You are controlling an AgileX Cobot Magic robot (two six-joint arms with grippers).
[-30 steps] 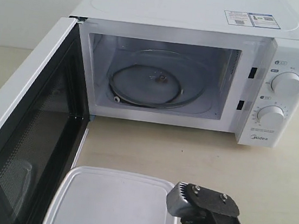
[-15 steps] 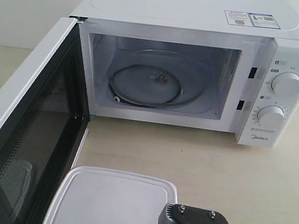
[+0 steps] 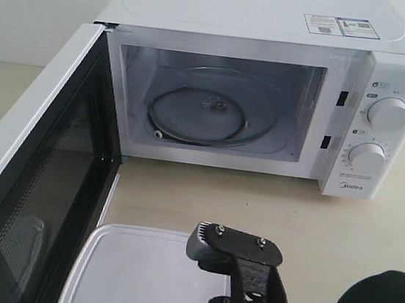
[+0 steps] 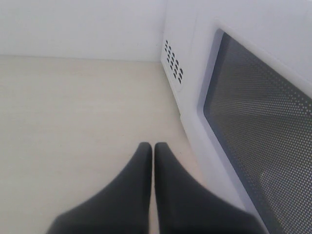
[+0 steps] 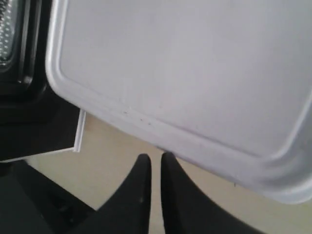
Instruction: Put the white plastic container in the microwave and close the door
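The white plastic container [image 3: 135,276] lies lid up on the table in front of the microwave [image 3: 277,27], beside the open door [image 3: 42,191]. The door swings out to the left, with its black inner frame facing the container. In the right wrist view my right gripper [image 5: 156,156] is shut and empty, its tips just off the rim of the container [image 5: 195,68]. The right arm [image 3: 246,275] hangs over the container's right edge. My left gripper [image 4: 149,145] is shut and empty above bare table, outside the door's window [image 4: 258,126].
The glass turntable [image 3: 211,108] sits bare inside the cavity. Two round knobs [image 3: 388,113] [image 3: 368,157] are on the right panel. Beige table [image 3: 270,204] stretches between container and microwave. Vent holes [image 4: 173,61] mark the microwave's side wall.
My right arm has swung left over the container's right edge, and more of the arm now fills the bottom right. Container, door and microwave have not moved.
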